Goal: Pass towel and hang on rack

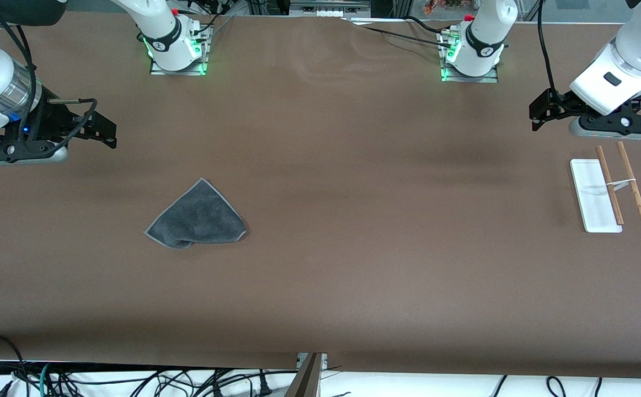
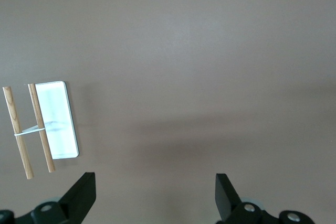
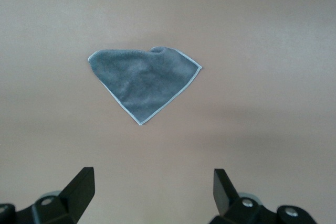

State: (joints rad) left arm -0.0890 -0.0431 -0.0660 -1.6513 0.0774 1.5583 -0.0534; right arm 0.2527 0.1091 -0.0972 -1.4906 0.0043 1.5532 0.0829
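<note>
Nearest the camera, towel is found flat on tabletop, apparently closest to right gripper; left gripper waits above rack. Both jaws spread, empty.

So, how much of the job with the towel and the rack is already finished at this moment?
Nothing looks done yet. The towel lies folded on the table toward the right arm's end, untouched. The right gripper hangs open above the table there, holding nothing. The left gripper is open and empty, near the rack. Nothing is in hand. Left: grasping the towel, passing it across, hanging it on the rack.
</note>
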